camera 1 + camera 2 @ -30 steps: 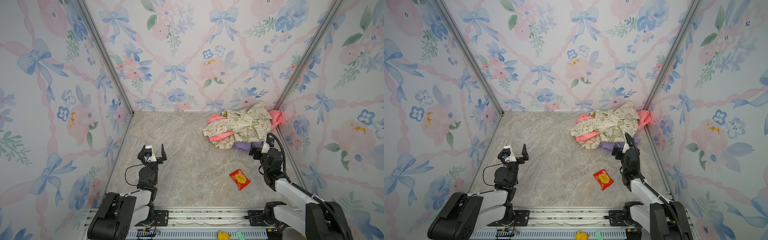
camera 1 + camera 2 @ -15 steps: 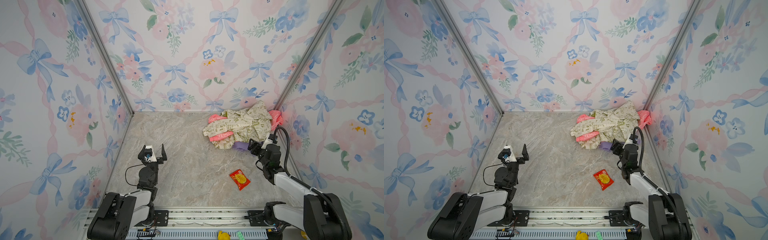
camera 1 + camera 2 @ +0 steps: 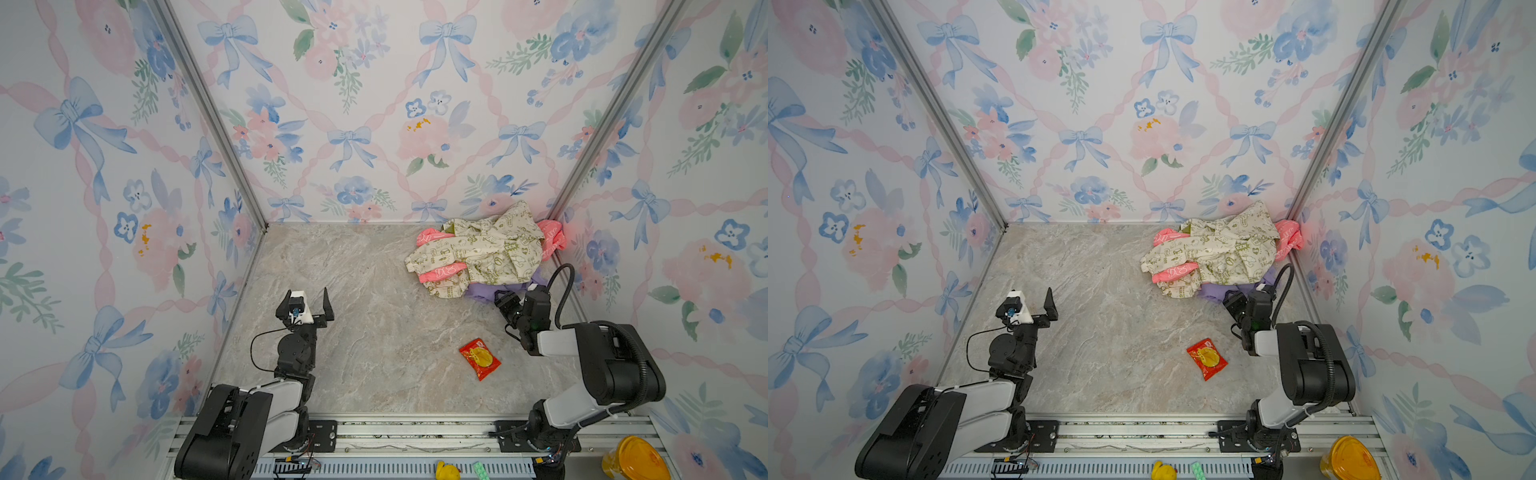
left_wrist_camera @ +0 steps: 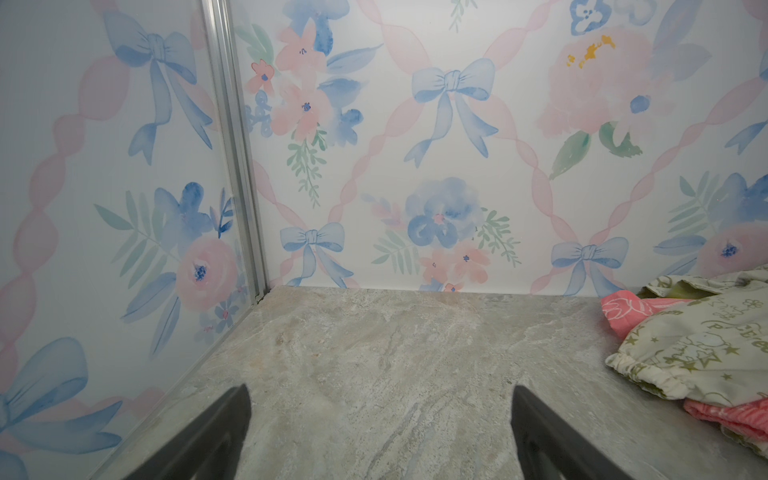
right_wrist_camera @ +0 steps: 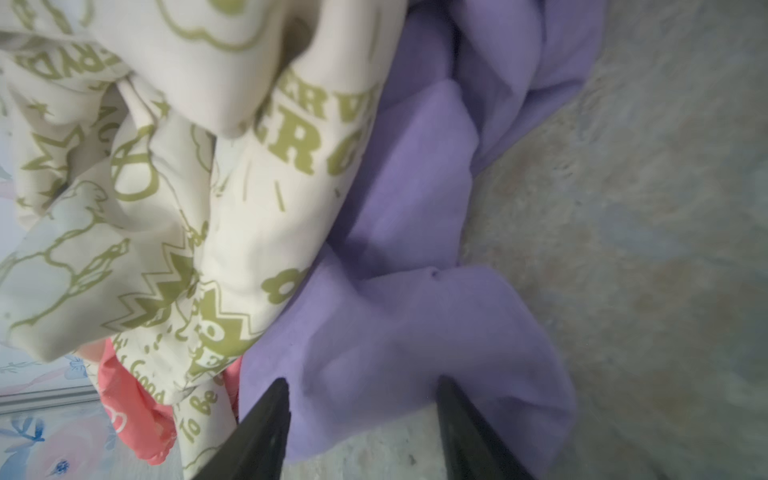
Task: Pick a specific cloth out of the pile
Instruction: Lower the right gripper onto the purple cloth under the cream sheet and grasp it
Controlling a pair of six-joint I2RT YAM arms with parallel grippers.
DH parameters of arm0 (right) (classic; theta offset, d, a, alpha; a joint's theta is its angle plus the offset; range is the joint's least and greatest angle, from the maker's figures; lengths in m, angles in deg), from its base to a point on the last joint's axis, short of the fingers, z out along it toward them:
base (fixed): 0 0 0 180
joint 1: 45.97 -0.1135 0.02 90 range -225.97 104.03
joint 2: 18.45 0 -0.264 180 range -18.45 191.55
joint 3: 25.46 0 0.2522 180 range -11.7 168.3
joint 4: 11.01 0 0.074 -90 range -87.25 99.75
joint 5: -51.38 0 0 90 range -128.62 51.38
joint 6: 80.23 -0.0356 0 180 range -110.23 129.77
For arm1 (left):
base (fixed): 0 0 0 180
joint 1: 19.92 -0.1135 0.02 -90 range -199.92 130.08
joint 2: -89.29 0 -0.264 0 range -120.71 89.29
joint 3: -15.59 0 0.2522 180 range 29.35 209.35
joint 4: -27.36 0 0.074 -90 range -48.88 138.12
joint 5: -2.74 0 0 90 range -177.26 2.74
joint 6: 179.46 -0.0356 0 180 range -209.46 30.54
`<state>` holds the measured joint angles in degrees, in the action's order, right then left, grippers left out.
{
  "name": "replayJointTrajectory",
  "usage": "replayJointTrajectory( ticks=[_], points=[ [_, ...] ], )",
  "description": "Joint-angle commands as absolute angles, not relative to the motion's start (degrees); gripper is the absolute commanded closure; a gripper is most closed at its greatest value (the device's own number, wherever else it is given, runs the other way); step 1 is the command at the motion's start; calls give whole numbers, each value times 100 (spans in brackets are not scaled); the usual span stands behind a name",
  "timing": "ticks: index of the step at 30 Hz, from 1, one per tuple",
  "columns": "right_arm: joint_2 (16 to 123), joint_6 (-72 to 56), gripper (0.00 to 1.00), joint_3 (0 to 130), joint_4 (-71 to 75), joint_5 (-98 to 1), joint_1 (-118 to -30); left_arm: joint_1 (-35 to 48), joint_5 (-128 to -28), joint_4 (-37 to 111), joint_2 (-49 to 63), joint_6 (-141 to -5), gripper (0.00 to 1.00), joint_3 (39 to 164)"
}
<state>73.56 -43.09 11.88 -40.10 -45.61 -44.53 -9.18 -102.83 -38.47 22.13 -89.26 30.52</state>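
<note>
Left gripper [image 3: 306, 296] up, fingers wide apart, nothing inside. Red packet [image 3: 480, 358] lying alone. Back right corner: the pile [image 3: 478, 253], with the cloth [image 3: 482, 291] peeking out from under it. Right gripper [image 5: 361, 390] at its edge, fingers apart around a purple fold.

Top view: the pile [image 3: 478, 253] occupies the upper-right corner of the desk [image 3: 365, 332], at frame right of centre. The cloth [image 3: 482, 291] lies under the pile's lower edge and protrudes toward frame bottom. Right jaws sit just below-right of it. Rt wrist view: a fold of the cloth [image 5: 415, 324] lies between the jaw tips. Packet [image 3: 480, 358] lies lower right, below the cloth, left of the right arm [image 3: 557, 343]. Left jaws: centre-left, well apart from the pile.
</note>
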Motion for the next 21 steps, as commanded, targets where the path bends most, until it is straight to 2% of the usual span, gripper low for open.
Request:
replayJointTrajectory(
  ticks=[1, 6, 11, 16, 19, 21],
  points=[
    [7590, -4776, 45, 1306, -4493, -4788, -4384, -888, -10281, -3896, 2277, -8858, 2, 2970],
    [7988, -4965, 56, 1456, -4619, -4895, -4377, -891, -10280, -3900, 2276, -8851, 2, 2979],
    [8186, -5170, 81, 1317, -5313, -4984, -4373, -892, -10282, -3895, 2294, -8844, 2, 2971],
    [7815, -5144, 92, 1169, -5465, -4972, -4368, -886, -10294, -3901, 2301, -8839, 2, 2961],
    [7312, -5006, 100, 1205, -5046, -4871, -4368, -878, -10308, -3896, 2289, -8837, 2, 2970],
    [6956, -4898, 100, 1294, -4619, -4796, -4388, -880, -10279, -3896, 2276, -8834, 2, 2988]
  ],
)
